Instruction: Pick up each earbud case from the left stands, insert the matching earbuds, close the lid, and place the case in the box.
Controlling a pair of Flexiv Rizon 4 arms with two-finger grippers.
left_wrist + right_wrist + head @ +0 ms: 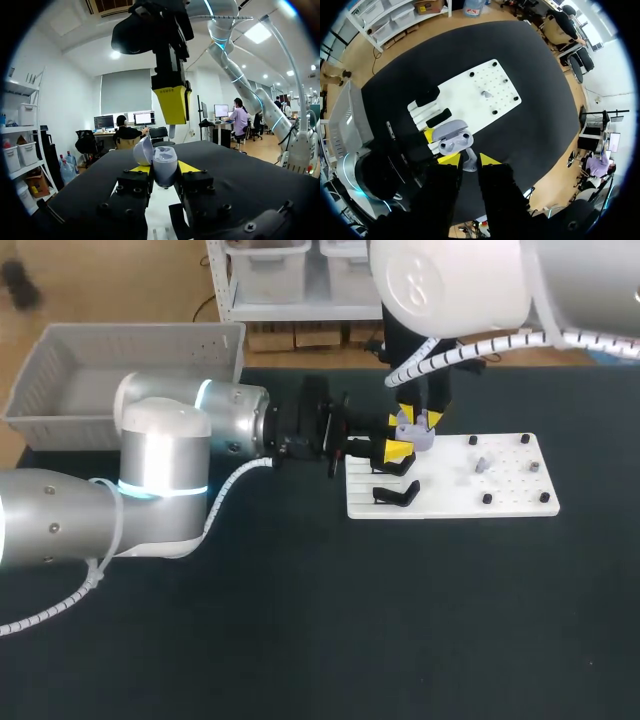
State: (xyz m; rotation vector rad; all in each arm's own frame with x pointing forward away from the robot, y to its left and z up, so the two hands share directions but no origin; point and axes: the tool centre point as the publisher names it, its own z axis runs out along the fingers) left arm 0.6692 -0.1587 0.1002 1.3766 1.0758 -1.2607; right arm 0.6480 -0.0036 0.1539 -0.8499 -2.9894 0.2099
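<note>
My left gripper [405,438] is shut on a lavender earbud case [416,432], held just above the left end of the white board [520,502]. The case [164,167] sits between its yellow tips with the lid [143,150] swung open. My right gripper [421,420] hangs directly over the case, pointing down. In the right wrist view it [469,161] is shut on a small grey earbud [469,165], just above the open case [454,141] with its two sockets. A second earbud [482,465] lies on the board [470,97].
Two black stands [395,494] [398,469] stand empty on the board's left part, and black pegs [487,498] dot its right part. A grey basket [60,410] sits at the table's far left corner. The rest is black tabletop [400,620].
</note>
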